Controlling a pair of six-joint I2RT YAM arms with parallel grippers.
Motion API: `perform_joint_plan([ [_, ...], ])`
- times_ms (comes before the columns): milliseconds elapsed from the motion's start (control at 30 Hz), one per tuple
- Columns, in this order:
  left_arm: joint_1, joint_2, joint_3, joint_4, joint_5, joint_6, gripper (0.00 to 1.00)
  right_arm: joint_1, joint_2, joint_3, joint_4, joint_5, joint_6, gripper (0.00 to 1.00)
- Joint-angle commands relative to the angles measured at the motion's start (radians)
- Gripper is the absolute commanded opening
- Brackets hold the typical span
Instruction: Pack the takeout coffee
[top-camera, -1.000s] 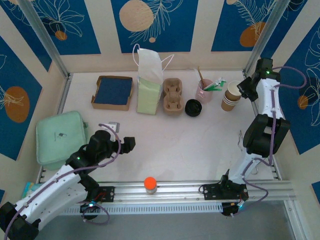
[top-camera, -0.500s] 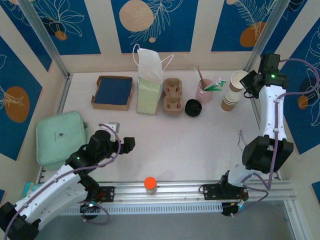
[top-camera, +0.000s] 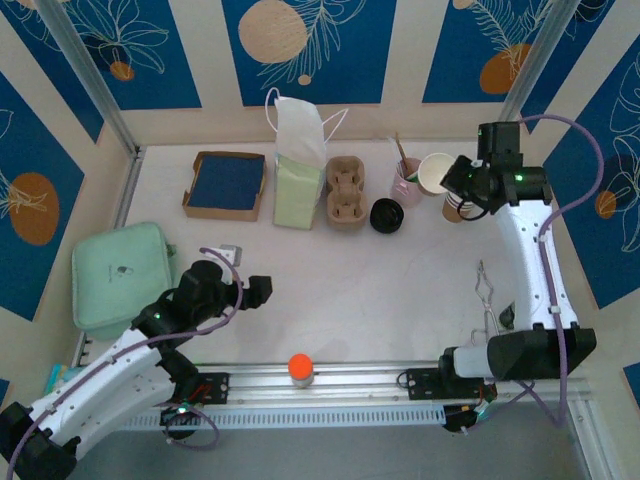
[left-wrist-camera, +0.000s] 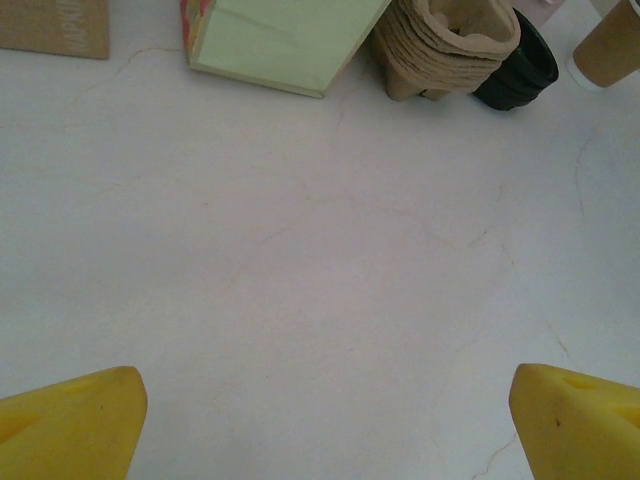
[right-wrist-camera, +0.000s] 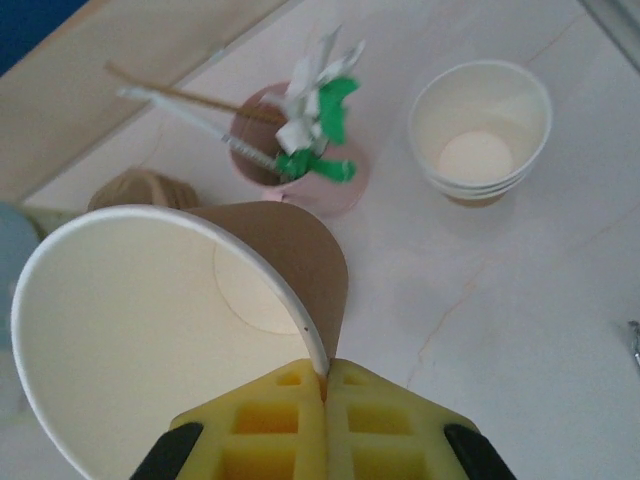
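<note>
My right gripper (top-camera: 453, 180) (right-wrist-camera: 325, 376) is shut on the rim of a brown paper cup (top-camera: 436, 172) (right-wrist-camera: 150, 310), which hangs tilted above the table with its white inside showing. Just to its right stands the stack of paper cups (top-camera: 459, 209) (right-wrist-camera: 481, 130). A pink cup of stirrers and straws (top-camera: 409, 184) (right-wrist-camera: 300, 155) stands beside the held cup. The cardboard cup carrier (top-camera: 347, 192) (left-wrist-camera: 450, 40), the black lids (top-camera: 386, 215) (left-wrist-camera: 516, 66) and the green-and-white paper bag (top-camera: 298, 170) (left-wrist-camera: 280, 40) line the back. My left gripper (top-camera: 258, 290) (left-wrist-camera: 325, 425) hovers open over bare table.
A brown box with a blue inside (top-camera: 226, 184) sits at the back left. Against the left edge lies a green pouch (top-camera: 122, 275). Metal tongs (top-camera: 488, 298) lie near the right arm. An orange-capped thing (top-camera: 300, 369) stands on the front rail.
The right arm has lifted one cup off the stack and swung it left, toward the pink cup. The left arm has not moved.
</note>
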Motion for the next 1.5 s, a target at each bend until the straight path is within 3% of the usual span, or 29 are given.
perform_joint_plan([
  [0, -0.02, 0.02, 0.02, 0.025, 0.023, -0.01, 0.93, 0.074, -0.009, -0.02, -0.059, 0.013, -0.043, 0.0],
  [367, -0.044, 0.076, 0.009, 0.076, 0.002, -0.023, 0.93, 0.355, 0.09, -0.111, -0.135, -0.051, -0.094, 0.0],
  [633, -0.05, 0.102, 0.001, 0.105, -0.01, -0.036, 0.92, 0.486, 0.128, -0.265, -0.053, -0.043, -0.024, 0.0],
  [1467, -0.072, 0.155, 0.007, 0.153, -0.014, -0.061, 0.91, 0.623, 0.139, -0.474, 0.133, -0.077, 0.116, 0.0],
])
